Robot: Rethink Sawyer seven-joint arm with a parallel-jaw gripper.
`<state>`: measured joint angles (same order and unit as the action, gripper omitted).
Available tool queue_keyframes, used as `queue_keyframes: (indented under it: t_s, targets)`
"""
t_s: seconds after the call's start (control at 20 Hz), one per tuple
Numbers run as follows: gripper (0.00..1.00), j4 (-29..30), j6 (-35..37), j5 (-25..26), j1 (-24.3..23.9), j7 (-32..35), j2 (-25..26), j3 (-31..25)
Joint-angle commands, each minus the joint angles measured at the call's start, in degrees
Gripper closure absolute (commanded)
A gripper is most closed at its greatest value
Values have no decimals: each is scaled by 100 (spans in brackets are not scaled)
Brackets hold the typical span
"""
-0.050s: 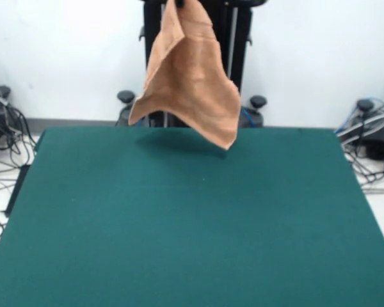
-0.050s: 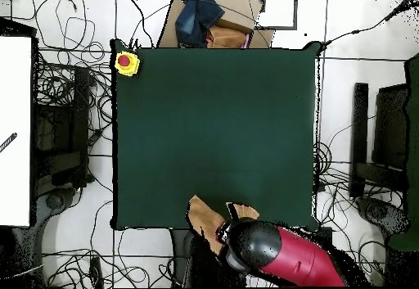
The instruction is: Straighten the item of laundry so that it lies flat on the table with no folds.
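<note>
The gripper [image 1: 179, 3] shows only as a dark tip at the upper edge of the front view, pinched on the top corner of the towel [image 1: 191, 80]; the cloth hangs from it, so the jaws are clamped on the fabric. The light orange-tan terry towel dangles in the air, fanning out below the grip into two lower corners, one toward the left of the picture and one lower on the right. Both corners hang clear of the table [image 1: 192, 224], and a faint shadow lies on the green top just under them, close to the table's far edge.

From overhead, the red and black arm [image 2: 286, 257] reaches in over the table edge nearest the robot, and parts of the towel [image 2: 204, 219] peek out beside its rounded black head, above that same edge. A yellow box with a red button [image 2: 126, 62] sits at one far corner of the table [image 2: 213, 122]. Cables [image 2: 69, 97] trail over the floor around the table.
</note>
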<state>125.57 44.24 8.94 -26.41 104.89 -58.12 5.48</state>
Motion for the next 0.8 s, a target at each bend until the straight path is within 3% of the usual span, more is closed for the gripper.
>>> queue_keyframes:
  t_s: [0.05, 0.25, 0.4, 0.8]
  targets:
    - [100, -588, -1099, 582, -233, -395, 1725, -854]
    - [100, -1361, -2207, 936, -467, -523, 2858, -1138]
    - [100, -1854, -2766, 1218, -694, -676, 3441, -1412]
    - [100, -2523, -3254, 1945, -958, -642, 3958, -2001]
